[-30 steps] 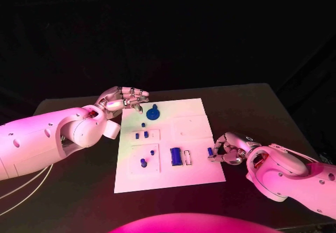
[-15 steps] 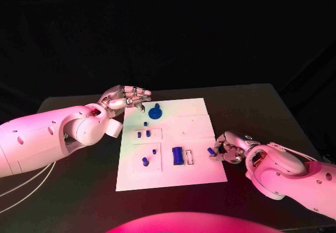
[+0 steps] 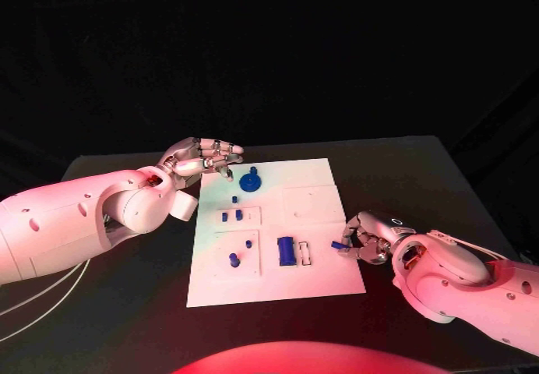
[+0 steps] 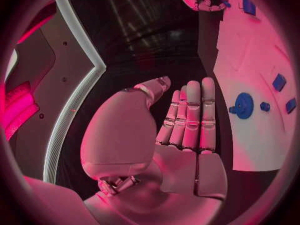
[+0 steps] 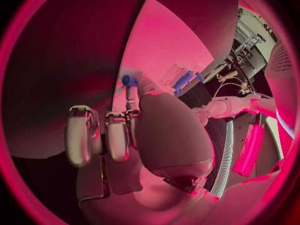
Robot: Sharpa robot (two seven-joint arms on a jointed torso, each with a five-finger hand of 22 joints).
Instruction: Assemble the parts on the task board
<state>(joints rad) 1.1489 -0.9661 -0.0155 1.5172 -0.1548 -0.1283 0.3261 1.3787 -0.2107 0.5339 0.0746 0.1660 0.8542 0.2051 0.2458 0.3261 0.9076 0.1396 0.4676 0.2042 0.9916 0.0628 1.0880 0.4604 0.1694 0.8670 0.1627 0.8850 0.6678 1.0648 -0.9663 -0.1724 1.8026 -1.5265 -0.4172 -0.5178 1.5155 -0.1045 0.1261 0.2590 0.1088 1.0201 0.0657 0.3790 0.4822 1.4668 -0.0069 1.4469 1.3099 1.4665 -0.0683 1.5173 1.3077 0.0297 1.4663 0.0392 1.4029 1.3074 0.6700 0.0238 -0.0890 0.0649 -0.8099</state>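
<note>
Right hand (image 3: pixel 368 238) pinching small blue peg (image 3: pixel 337 245) at task board's (image 3: pixel 320 276) right edge, ready for insertion; left hand (image 3: pixel 205 158) empty, fingers extended, parked at far-left corner.

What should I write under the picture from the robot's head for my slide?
Robot's right hand pinches a small blue part at the white task board's edge while its left hand hovers near the round blue part.
</note>
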